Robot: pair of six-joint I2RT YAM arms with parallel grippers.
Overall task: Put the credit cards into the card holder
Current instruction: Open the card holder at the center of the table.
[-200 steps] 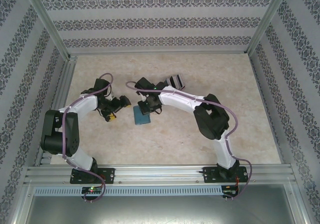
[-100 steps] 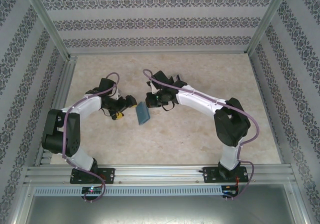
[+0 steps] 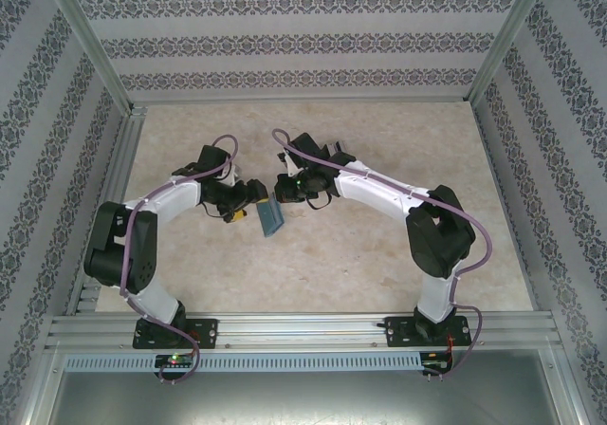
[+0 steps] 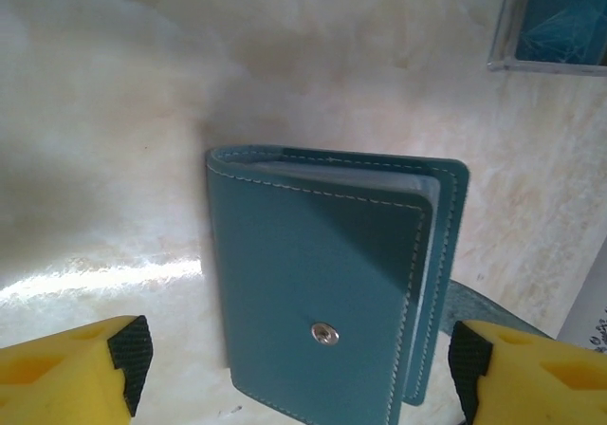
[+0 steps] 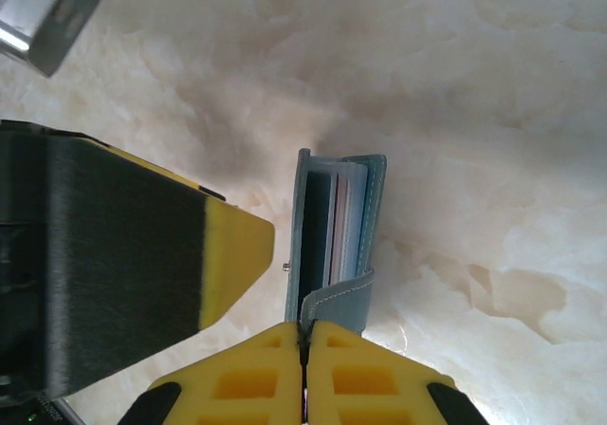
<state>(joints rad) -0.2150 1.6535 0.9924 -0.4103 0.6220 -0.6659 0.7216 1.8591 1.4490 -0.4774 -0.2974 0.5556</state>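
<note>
Pinches flap edge of card holder (image 4: 322,273) in right gripper (image 5: 303,335). Flanks it, left gripper (image 4: 299,368) spread, at 4 and 8 o'clock; bare table (image 4: 142,112) toward 12.

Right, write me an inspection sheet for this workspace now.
Surface: pale marbled table, flat.
Job's things: teal card holder slightly open, thin leaves inside; credit cards lie beyond the right arm, outside it.
Clutter: nothing seen.
Grippers: left tool open, fingertips either side of the card holder, apart from it; right tool shut on the card holder's flap.
Cables: purple cables run along both arms, looping free; no snag seen.
Surroundings: patterned walls, aluminium frame.
</note>
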